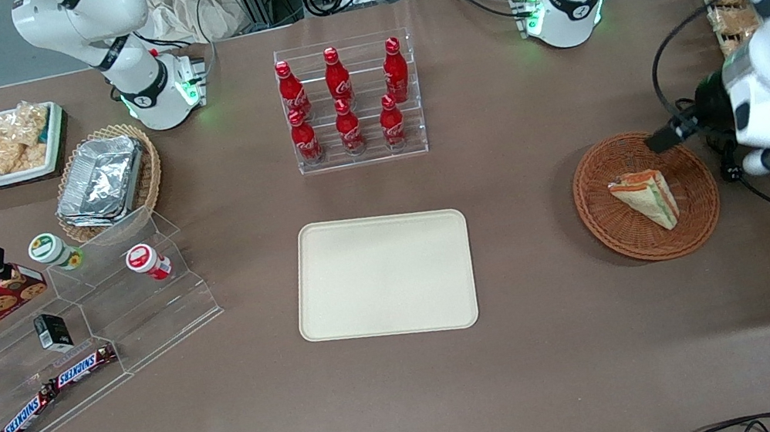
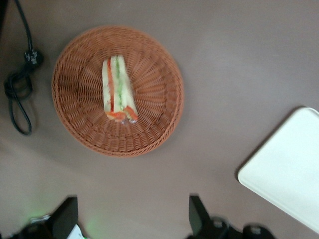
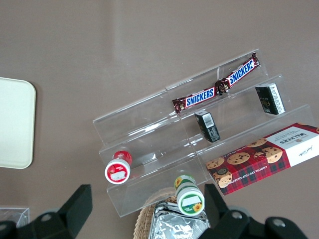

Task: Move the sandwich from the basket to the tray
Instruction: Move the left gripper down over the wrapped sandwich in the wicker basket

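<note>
Your sandwich (image 1: pixel 647 199) lies on its side in the round reddish-brown basket (image 1: pixel 609 225), near the desk's working-arm end, filling stripes showing along its edge. The left claw (image 2: pixel 130 219) hangs above the desk just beside the basket's rim, its two fingers (image 2: pixel 66 217) spread wide apart and holding nothing. The cream tray (image 1: pixel 384 275) sits bare at the desk's middle, well apart from the basket, with a rack of red bottles (image 1: pixel 346 102) farther from the front camera.
</note>
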Controlling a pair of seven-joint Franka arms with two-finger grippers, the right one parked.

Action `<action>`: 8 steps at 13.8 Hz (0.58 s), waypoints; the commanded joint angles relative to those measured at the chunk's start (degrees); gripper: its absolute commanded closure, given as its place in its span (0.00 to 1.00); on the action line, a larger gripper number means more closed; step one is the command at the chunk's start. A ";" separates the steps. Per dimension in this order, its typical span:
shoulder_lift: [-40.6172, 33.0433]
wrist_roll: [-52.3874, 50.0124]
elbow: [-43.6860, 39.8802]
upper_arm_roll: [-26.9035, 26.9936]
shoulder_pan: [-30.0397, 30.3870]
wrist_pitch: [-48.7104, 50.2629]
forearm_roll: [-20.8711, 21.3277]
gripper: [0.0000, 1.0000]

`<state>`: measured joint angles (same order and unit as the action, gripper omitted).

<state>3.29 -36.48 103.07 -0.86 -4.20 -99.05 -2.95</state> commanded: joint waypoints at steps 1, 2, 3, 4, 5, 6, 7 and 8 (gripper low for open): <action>-0.22 -7.53 9.32 -0.19 0.25 -9.73 2.41 0.00; 1.26 -10.16 11.34 -0.19 0.34 -12.98 2.77 0.00; 3.19 -13.76 12.41 -0.10 0.77 -15.88 3.47 0.00; 5.30 -17.36 13.11 -0.10 1.12 -18.09 4.95 0.00; 7.32 -20.44 13.91 -0.19 1.13 -19.94 6.97 0.00; 8.82 -23.26 14.70 -0.10 1.13 -21.70 8.82 0.00; 9.71 -25.29 16.01 -0.10 1.13 -23.54 10.23 0.00; 10.06 -26.09 17.76 -0.10 1.21 -25.56 11.20 0.00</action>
<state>12.80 -59.13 118.52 -0.81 -3.29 -121.66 5.89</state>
